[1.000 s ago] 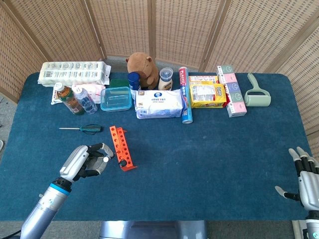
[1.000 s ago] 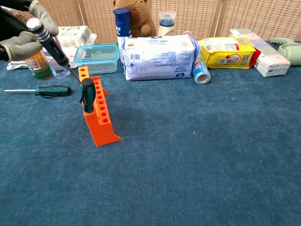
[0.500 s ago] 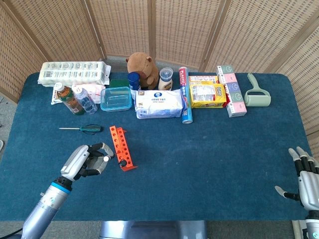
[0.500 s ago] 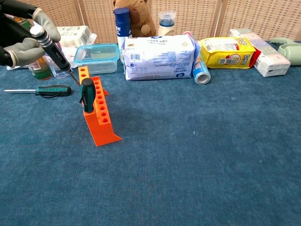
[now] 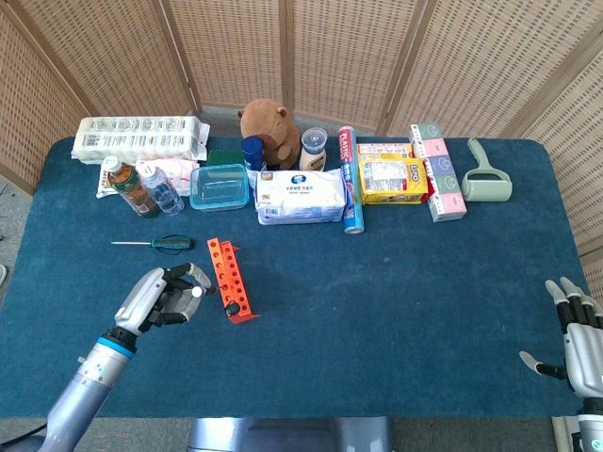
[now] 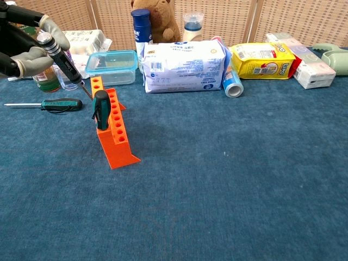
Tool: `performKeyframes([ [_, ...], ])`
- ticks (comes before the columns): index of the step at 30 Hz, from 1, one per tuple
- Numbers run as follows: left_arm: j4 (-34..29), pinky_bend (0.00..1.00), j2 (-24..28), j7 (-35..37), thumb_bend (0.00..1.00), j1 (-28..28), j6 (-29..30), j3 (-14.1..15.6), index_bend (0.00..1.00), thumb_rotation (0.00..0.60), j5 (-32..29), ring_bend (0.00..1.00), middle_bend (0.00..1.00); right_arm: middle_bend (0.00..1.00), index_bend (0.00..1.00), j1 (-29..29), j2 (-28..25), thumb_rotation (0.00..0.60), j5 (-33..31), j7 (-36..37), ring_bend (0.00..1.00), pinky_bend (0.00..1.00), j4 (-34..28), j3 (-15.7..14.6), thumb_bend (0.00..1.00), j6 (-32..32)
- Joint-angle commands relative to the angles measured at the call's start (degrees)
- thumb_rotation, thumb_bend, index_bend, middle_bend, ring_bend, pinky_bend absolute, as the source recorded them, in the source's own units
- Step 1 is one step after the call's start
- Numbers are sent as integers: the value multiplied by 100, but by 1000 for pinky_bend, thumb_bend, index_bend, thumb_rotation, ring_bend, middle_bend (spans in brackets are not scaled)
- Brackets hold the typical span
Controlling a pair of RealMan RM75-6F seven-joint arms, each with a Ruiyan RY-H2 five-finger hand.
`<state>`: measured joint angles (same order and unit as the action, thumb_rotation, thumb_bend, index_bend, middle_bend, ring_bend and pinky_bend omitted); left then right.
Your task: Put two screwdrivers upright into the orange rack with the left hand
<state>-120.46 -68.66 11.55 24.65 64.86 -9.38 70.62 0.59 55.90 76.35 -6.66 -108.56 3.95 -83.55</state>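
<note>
Head view: a table with a blue cloth (image 5: 396, 282) stands before woven wicker screens (image 5: 283, 47). The orange rack (image 5: 229, 279) lies left of centre, one screwdriver handle showing dark at its near end. The left hand (image 5: 162, 299) sits just left of the rack, fingers curled around a black-handled screwdriver (image 5: 193, 291). A green-handled screwdriver (image 5: 162, 243) lies flat on the cloth, beyond the hand. The right hand (image 5: 577, 339) rests at the near right edge, fingers spread and holding nothing.

Chest view: the same blue cloth with a row of packages behind, including a white wipes pack (image 6: 185, 65) and a clear food container (image 6: 111, 66). The left hand (image 6: 24, 46) grips the black-handled screwdriver (image 6: 62, 60) tilted, its tip near the screwdriver standing in the rack; whether it touches cannot be told. A screwdriver with a dark green handle (image 6: 101, 110) stands upright in the orange rack (image 6: 113, 130). The green-handled screwdriver (image 6: 54, 104) lies flat to the left.
</note>
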Motion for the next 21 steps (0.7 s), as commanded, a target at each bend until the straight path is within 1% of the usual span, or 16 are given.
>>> performKeyframes([
  [1, 39, 950, -25, 42, 557, 24, -35, -32, 501, 600, -77, 871, 836, 0, 22, 0, 1, 600, 3, -2, 0, 60, -1, -2, 0, 0],
  [6, 129, 950, -74, 85, 557, 83, -92, -120, 501, 600, -267, 870, 836, 0, 22, 2, 6, 600, -6, -21, 0, 61, -7, -1, 0, 1],
  [13, 336, 950, -181, -15, 557, 184, -147, -249, 501, 600, -685, 871, 836, 0, 22, -2, 1, 600, -5, -15, 0, 62, -11, 2, 0, -8],
  [18, 520, 950, -272, 87, 557, 285, -331, -330, 501, 600, -894, 871, 836, 0, 22, 4, 1, 600, -11, -11, 0, 63, -9, 1, 0, 7],
  [21, 603, 950, -344, -79, 557, 360, -370, -332, 502, 600, -1005, 871, 836, 0, 22, 4, 4, 600, -4, -21, 0, 65, -15, -3, 0, 5],
])
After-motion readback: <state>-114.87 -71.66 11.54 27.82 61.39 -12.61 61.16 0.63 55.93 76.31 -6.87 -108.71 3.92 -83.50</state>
